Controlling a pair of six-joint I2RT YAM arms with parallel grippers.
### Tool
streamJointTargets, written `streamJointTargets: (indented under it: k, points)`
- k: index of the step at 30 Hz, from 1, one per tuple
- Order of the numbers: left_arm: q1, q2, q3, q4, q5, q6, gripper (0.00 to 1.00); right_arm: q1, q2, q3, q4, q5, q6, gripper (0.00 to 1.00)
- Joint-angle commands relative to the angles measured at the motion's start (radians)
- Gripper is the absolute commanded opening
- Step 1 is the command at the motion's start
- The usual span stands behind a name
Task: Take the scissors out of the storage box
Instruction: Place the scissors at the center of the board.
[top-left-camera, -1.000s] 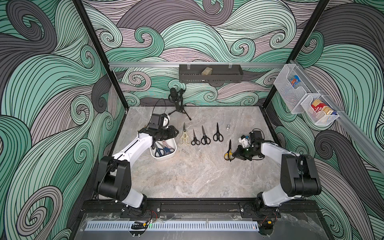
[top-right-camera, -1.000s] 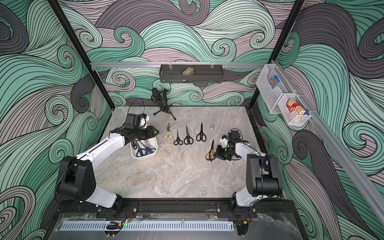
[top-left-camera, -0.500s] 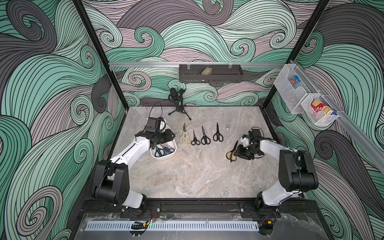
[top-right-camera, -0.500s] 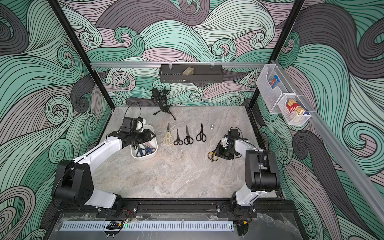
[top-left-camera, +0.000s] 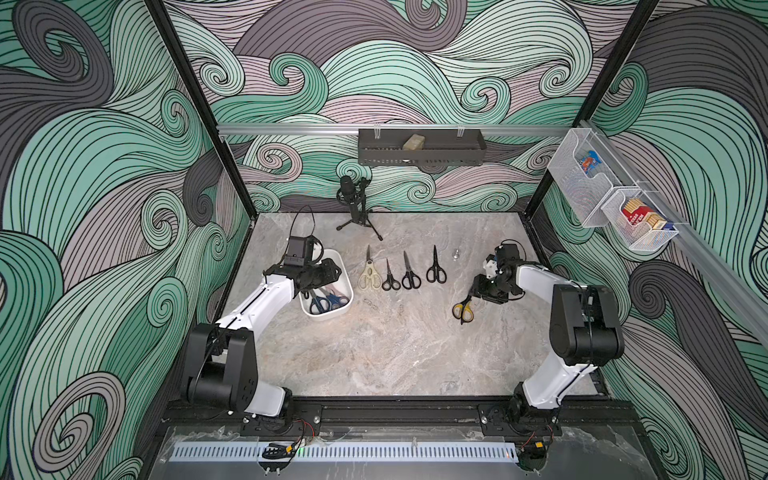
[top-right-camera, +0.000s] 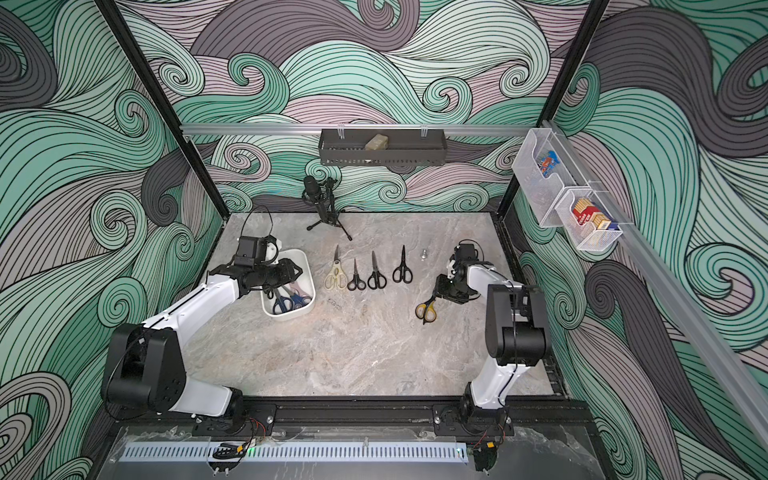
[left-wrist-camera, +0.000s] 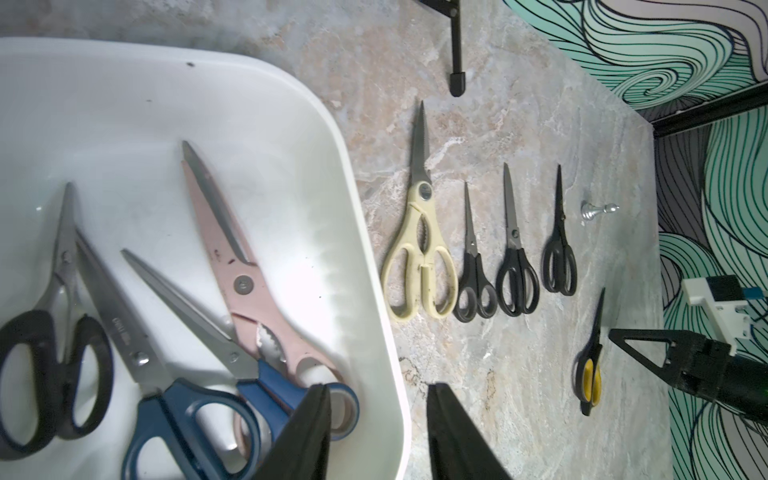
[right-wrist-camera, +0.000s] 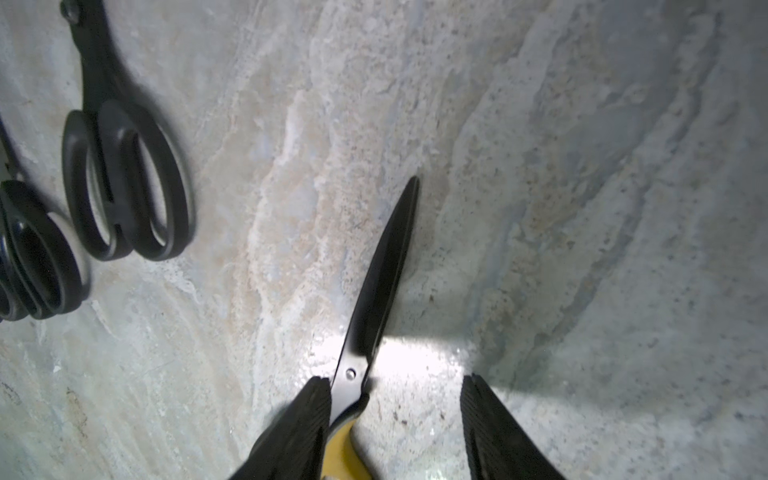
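Observation:
The white storage box (top-left-camera: 329, 317) (left-wrist-camera: 291, 137) holds several scissors: a black-handled pair (left-wrist-camera: 54, 374), two blue pairs (left-wrist-camera: 178, 415) and a long pink pair (left-wrist-camera: 245, 282). My left gripper (left-wrist-camera: 378, 399) (top-left-camera: 334, 270) is open and is above the box. On the table lie cream scissors (top-left-camera: 369, 276) and three black pairs (top-left-camera: 410, 276) in a row. The yellow-black scissors (top-left-camera: 463, 309) (right-wrist-camera: 386, 266) lie flat apart from them. My right gripper (right-wrist-camera: 395, 378) (top-left-camera: 473, 291) stands open around their pivot, with one finger touching the blade.
A microphone on a tripod (top-left-camera: 353, 203) stands at the back of the table. A small silver piece (top-left-camera: 456, 253) lies beyond the row's right end. A black wall tray (top-left-camera: 419, 147) and wire-mesh baskets (top-left-camera: 602, 195) hang on the walls.
My right gripper has opened and let go of the yellow-black scissors, which now rest on the table. The left gripper shifted slightly over the box and is still moving.

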Motion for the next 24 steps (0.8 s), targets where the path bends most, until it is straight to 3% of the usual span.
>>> streamJointTargets:
  k: [1, 10, 24]
  points:
    - [0.049, -0.021, -0.013, 0.008, 0.032, -0.024, 0.41, -0.001, 0.025, 0.018, 0.038, -0.022, 0.005, 0.55]
    - [0.123, -0.059, -0.058, 0.024, 0.045, -0.045, 0.41, 0.002, 0.075, 0.019, 0.131, -0.167, 0.017, 0.55]
    - [0.153, -0.039, -0.055, -0.066, 0.002, 0.017, 0.41, 0.065, 0.110, 0.041, 0.134, -0.200, 0.010, 0.55]
